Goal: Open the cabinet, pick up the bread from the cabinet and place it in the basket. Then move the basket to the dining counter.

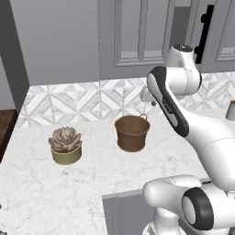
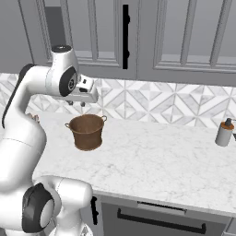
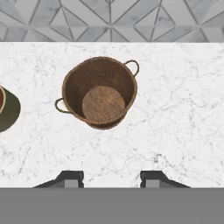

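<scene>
Below the parted fingers, the basket upright on marble worktop; nothing gripped

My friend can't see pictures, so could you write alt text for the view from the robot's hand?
Looking down from above, an empty round brown basket with two small loop handles stands on a white marble worktop. Grey-and-white geometric tiles run along the top, the open gripper shows at the bottom, and an olive pot peeks in at left.
</scene>
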You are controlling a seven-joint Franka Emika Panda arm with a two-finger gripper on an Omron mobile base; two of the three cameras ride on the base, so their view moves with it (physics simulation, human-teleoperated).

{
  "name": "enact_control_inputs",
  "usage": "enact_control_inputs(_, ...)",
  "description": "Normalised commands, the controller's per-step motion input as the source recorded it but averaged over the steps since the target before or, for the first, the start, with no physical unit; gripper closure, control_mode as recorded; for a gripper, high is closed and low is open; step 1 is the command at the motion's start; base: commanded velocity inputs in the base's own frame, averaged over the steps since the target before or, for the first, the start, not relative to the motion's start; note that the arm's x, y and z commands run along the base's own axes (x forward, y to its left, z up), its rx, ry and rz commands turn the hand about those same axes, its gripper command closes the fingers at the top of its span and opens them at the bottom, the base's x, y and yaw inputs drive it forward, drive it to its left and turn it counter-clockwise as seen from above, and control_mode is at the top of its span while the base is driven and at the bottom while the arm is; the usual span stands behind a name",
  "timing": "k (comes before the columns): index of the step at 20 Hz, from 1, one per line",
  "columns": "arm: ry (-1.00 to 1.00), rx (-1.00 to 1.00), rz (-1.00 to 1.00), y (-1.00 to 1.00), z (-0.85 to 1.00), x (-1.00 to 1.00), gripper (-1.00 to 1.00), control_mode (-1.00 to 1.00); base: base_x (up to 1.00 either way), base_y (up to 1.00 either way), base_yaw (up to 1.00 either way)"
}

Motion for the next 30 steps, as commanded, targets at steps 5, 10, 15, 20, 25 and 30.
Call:
enact_control_inputs(5,-0.02,0.01,0.00,-0.03,-0.04,-0.17,-1.00,-1.00,0.00,0.00,0.00)
enact_control_inputs(10,-0.27,0.08,-0.03,-0.67,0.01,-0.79,-1.00,-1.00,0.00,0.00,0.00)
enact_control_inputs(15,-0.31,0.15,-0.11,-0.96,0.60,-0.08,-1.00,-1.00,0.00,0.00,0.00)
enact_control_inputs(20,-0.13,0.14,-0.02,-0.76,0.86,0.25,-1.00,-1.00,0.00,0.00,0.00)
enact_control_inputs(25,-0.03,0.04,0.00,-0.27,0.53,0.66,-1.00,-1.00,0.00,0.00,0.00)
enact_control_inputs(30,0.00,0.01,0.00,-0.26,0.60,0.38,-1.00,-1.00,0.00,0.00,0.00)
